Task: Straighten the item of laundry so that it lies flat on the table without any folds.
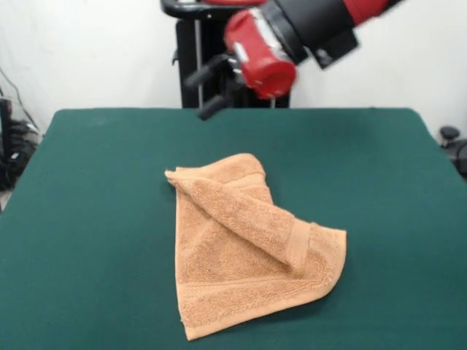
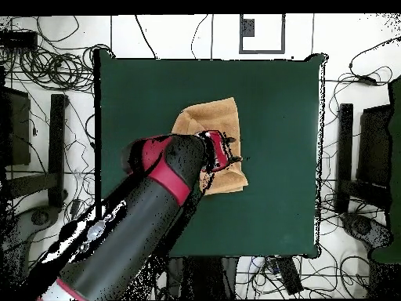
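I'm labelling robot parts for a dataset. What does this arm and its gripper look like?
The arm has thick rounded segments in glossy red and black, with a bulbous red wrist housing. The gripper has two dark, stubby, rod-like fingers. No markings can be made out.

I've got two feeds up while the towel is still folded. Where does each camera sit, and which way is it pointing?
Front view: across the table from the robot, facing it; shows the folded towel, with the arm's red wrist and open gripper raised above the far edge.
Overhead view: above the table, looking straight down; the arm enters from bottom left, covering part of the towel.
Both share the towel, table and arm, turned half round between views.
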Robot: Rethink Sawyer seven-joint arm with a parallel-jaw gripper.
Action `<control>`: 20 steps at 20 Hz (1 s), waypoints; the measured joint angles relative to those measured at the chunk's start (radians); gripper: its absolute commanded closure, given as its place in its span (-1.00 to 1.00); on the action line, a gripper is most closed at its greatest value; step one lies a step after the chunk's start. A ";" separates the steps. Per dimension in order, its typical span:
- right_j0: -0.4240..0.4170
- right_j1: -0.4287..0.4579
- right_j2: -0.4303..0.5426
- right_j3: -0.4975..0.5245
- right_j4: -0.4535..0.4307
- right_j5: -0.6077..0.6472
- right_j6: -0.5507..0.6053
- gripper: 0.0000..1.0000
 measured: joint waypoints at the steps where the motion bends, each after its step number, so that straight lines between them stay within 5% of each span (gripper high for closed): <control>1: -0.035 -0.033 0.016 0.013 -0.045 -0.044 0.000 -1.00; 12: -0.360 -0.331 0.122 0.180 -0.374 -0.296 -0.016 -1.00; 20: -0.592 -0.514 0.293 0.288 -0.453 -0.323 -0.041 -1.00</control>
